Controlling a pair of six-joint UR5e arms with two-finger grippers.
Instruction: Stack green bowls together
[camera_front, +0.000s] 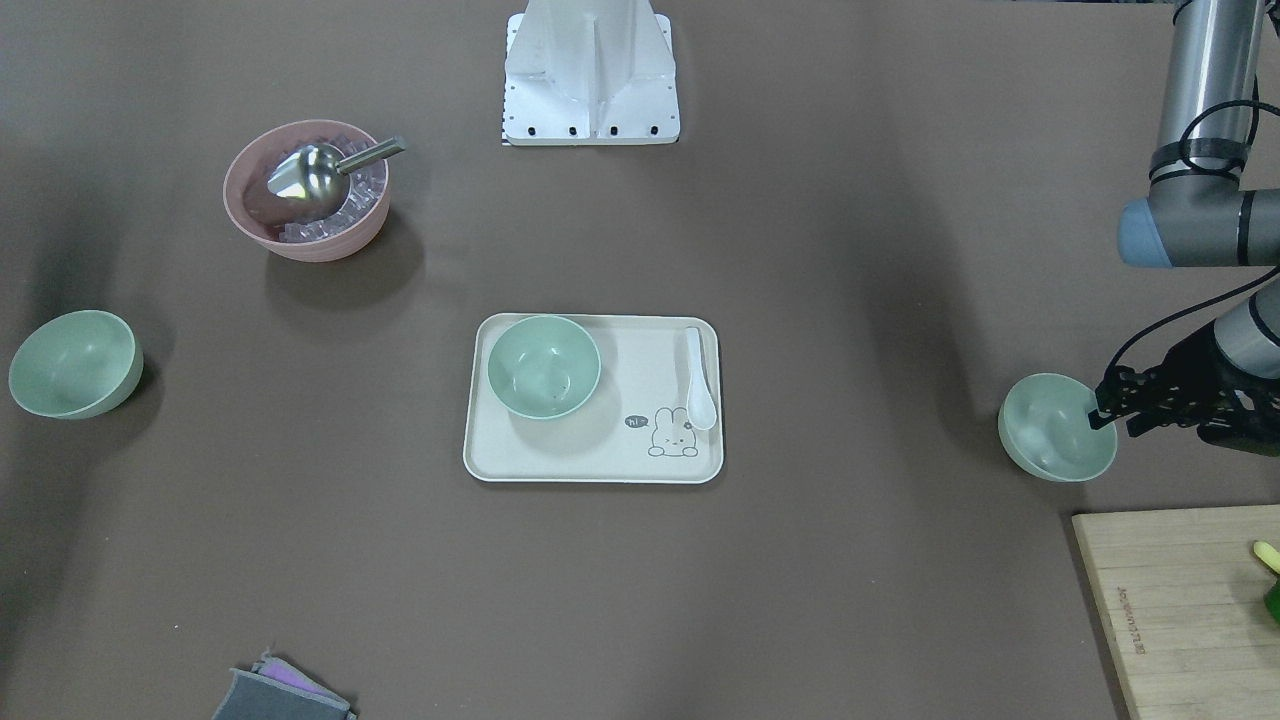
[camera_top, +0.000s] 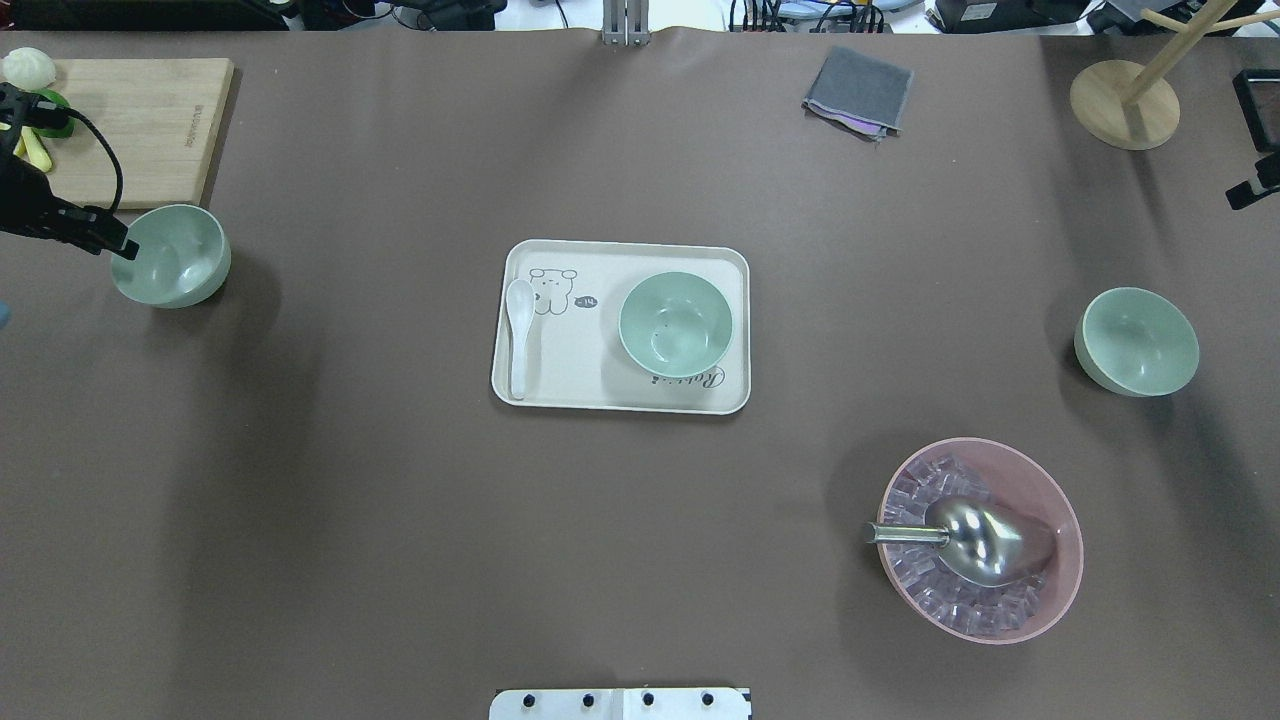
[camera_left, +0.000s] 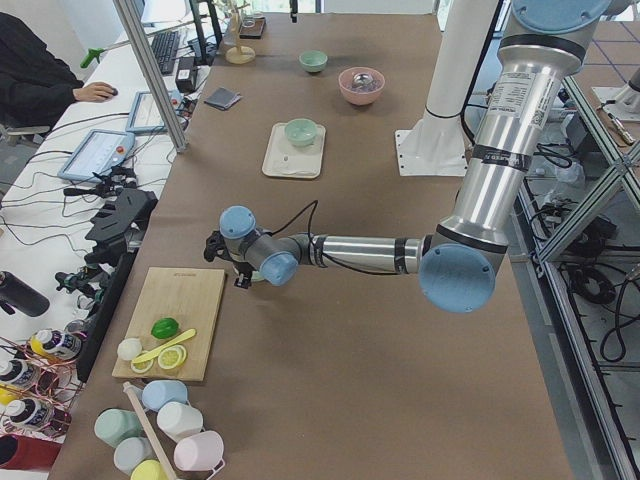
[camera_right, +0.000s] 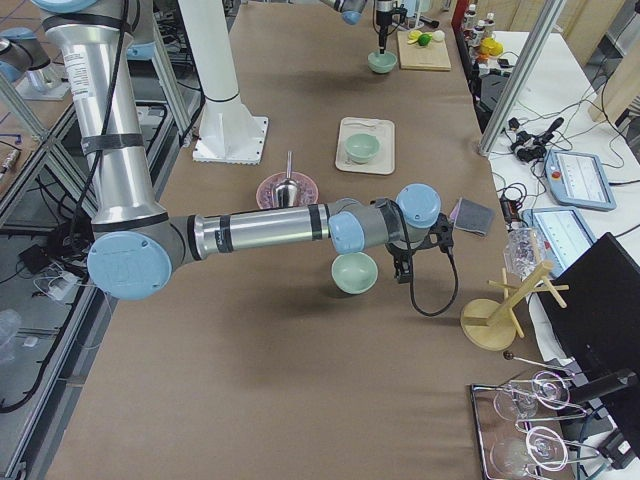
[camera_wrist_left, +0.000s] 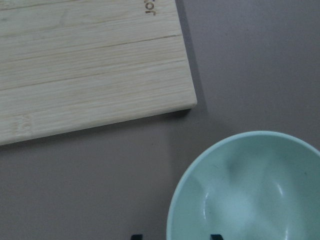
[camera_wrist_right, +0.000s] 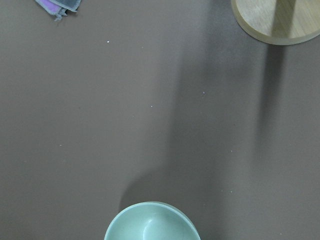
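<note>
We show the brown table (camera_top: 400, 500) from overhead. At its centre lies a cream tray (camera_top: 580, 375). On the robot's left, a wooden cutting board (camera_top: 140, 120) occupies the far corner, and the left green bowl (camera_top: 172, 255) stands just beside the board's near corner. On the robot's right we mark the right green bowl (camera_top: 1137, 340), a pink bowl (camera_top: 1045, 485) nearer the robot, and farther off a folded grey cloth (camera_top: 858, 90) and a round wooden stand base (camera_top: 1120, 105). The white base plate (camera_top: 620, 703) sits at the near edge.

Cutting board (camera_top: 140, 120) stands near left green bowl (camera_top: 175, 256).
</note>
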